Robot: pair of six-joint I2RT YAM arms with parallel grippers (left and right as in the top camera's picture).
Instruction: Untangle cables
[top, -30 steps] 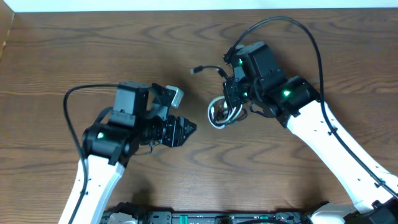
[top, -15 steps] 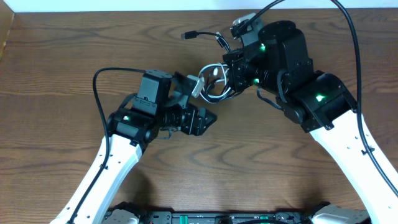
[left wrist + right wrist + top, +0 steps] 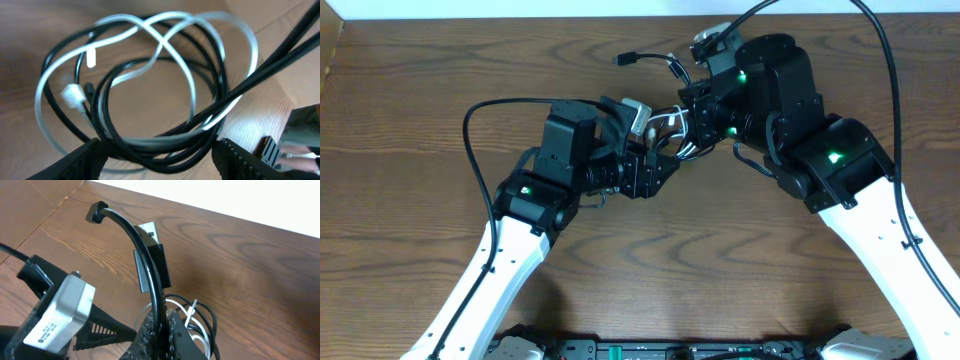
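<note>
The cables (image 3: 669, 133) are a coil of black and white cords hanging well above the table's far middle. My right gripper (image 3: 696, 120) is shut on a black cable (image 3: 145, 255) whose plug end (image 3: 95, 213) sticks up and out; it shows in the overhead view (image 3: 624, 58) too. The coil (image 3: 200, 317) hangs behind the right fingers (image 3: 150, 332). My left gripper (image 3: 657, 168) is open, and the lower strands of the coil (image 3: 150, 80) pass between its two fingers (image 3: 85, 160). A white plug (image 3: 73, 95) hangs at the coil's left.
The wooden table (image 3: 410, 110) stretches around both arms. Thick black arm wires arc over each arm (image 3: 475, 130). The left wrist's camera housing (image 3: 55, 315) sits close to the right fingers. A white wall edge (image 3: 520, 8) runs along the far side.
My right gripper lifted the coil straight up a second ago and now holds still. My left gripper moved forward and right until its open fingers straddle the coil's lower strands.
</note>
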